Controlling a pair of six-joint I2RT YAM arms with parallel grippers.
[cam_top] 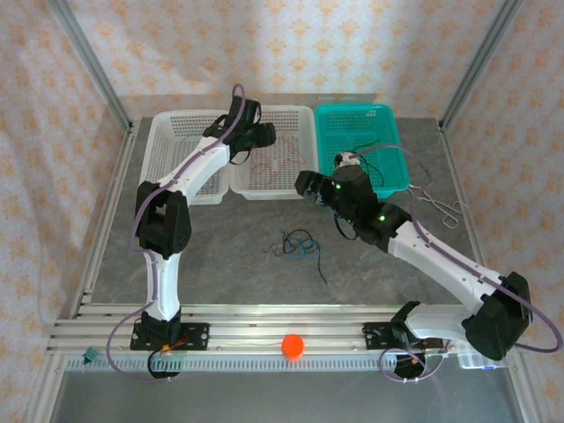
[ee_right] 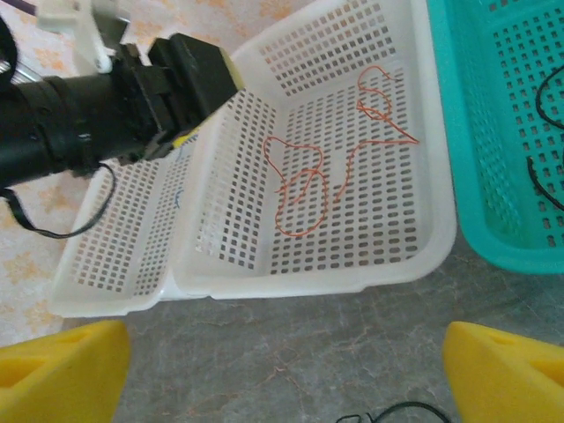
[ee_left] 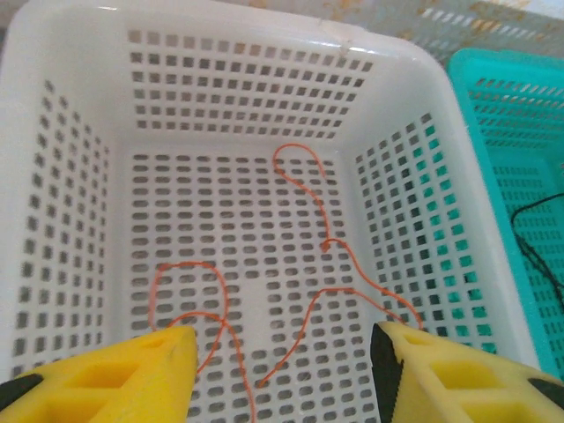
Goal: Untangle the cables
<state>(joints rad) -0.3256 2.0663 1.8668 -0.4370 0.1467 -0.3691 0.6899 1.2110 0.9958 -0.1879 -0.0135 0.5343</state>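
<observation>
- Left end effector, yellow fingers spread and empty, hovers over a thin red wire lying in the middle white slotted plastic basket. The wire could snag a finger as it lifts.
- Right end effector is spread wide and empty. Tugging the black-and-blue wire tangle on the grey tabletop could tighten its knots.
- Count: two white baskets and one teal basket. The tangle's strands cannot be counted.

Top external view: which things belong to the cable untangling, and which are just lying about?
Job: tangled cables on the table; red cable in the white basket; black cable in the teal basket.
Lying about: silver forceps; orange ball.
</observation>
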